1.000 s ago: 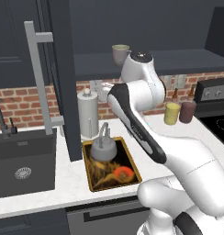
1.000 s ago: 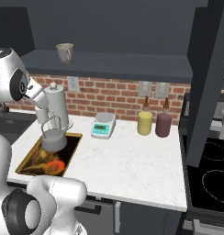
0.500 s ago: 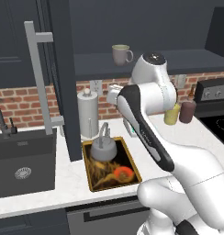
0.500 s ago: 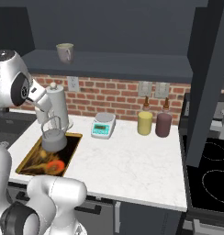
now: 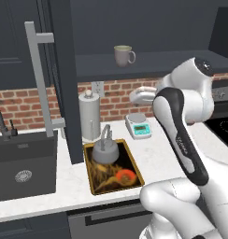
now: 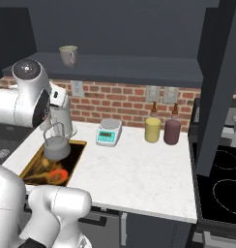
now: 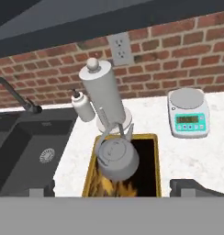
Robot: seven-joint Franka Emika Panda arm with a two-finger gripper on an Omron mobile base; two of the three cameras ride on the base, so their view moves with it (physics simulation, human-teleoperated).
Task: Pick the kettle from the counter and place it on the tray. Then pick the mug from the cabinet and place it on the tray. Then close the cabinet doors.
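The grey kettle (image 5: 105, 151) (image 6: 56, 147) (image 7: 116, 158) stands upright on the far end of the gold-rimmed tray (image 5: 89, 175) (image 6: 77, 157) (image 7: 156, 158), on the white counter (image 5: 158, 154). My gripper (image 7: 114, 188) hangs open above and in front of the kettle, with nothing between its fingers. The grey-beige mug (image 5: 124, 55) (image 6: 68, 54) sits on the shelf of the open dark cabinet (image 5: 158, 65). One cabinet door (image 5: 64, 70) stands swung out at the left with its bar handle (image 5: 39, 79), and the other door (image 6: 219, 87) stands open at the right.
A tall grey cylinder with a knob (image 5: 89, 116) and a small bottle (image 7: 83, 108) stand just behind the tray. A white scale (image 5: 138, 126) sits to its right, the black sink (image 5: 22, 163) to its left. Yellow and maroon jars (image 6: 152, 128) stand by the brick wall, near the stove (image 6: 221, 179).
The arm's upper joints have swung to the right in the left base view. The kettle has stayed on the tray, and the gripper has stayed open.
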